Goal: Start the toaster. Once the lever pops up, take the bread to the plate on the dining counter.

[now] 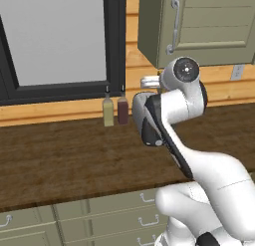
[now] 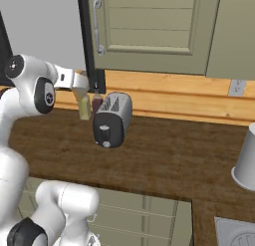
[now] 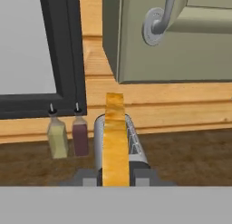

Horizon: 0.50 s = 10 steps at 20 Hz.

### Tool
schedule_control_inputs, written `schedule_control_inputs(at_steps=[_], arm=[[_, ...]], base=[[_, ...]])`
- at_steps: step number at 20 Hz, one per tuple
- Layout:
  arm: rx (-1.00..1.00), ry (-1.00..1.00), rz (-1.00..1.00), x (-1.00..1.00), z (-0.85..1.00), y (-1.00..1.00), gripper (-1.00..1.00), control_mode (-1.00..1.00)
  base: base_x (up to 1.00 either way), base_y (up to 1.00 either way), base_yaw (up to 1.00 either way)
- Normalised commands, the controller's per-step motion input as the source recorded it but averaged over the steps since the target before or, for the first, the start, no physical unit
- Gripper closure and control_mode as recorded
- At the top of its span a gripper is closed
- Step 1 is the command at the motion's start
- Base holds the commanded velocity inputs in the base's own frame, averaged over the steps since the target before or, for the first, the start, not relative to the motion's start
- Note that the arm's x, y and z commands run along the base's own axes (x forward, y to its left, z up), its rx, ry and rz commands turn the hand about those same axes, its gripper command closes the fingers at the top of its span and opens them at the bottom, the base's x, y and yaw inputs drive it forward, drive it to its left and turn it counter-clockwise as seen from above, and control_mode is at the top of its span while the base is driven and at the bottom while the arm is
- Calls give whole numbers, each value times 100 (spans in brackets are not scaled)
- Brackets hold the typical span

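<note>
Hand view, from the left: two slim bottles [image 3: 68, 136] standing close together against the wall planks, just beside the toaster [image 3: 135, 148]. In the middle, the tool [image 3: 115, 177] clamped on the bread [image 3: 114, 137]. Slice seen edge-on, running straight away from the dark fingertips [image 3: 93, 177] and overlapping the toaster's top. Hard to tell from here whether its far edge is fully free of the slot. Further right, bare dark tabletop [image 3: 190, 159], and high above it a cabinet door with its metal handle [image 3: 158, 21].

Right base view: toaster lying a little right of the hand, black end panel facing the camera. Probably means the slice is out and off to the toaster's left.

Judged step: lift-out done or nearly done, carry to the plate next.

To do it well:
- Raise straight along the slice's own plane first, in case any corner sits in the slot; no sideways drag against the toaster.
- Avoid swinging left at this height, with the bottles near enough to clip.
- Mind the cabinet overhead when lifting.
- No slackening of the grip on the way; thin edge-on hold, so slow wrist turns and the slice kept from pivoting between the pads.
- Level the bread only when over the plate, then lower before opening.
</note>
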Motion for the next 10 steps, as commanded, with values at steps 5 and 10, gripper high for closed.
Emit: schedule_control_inputs(at_steps=[5, 10], arm=[[0, 3, 0, -100, 9, 0, 100, -100], [0, 6, 4, -42, 0, 0, 100, -100]], base=[[0, 0, 0], [0, 0, 0]])
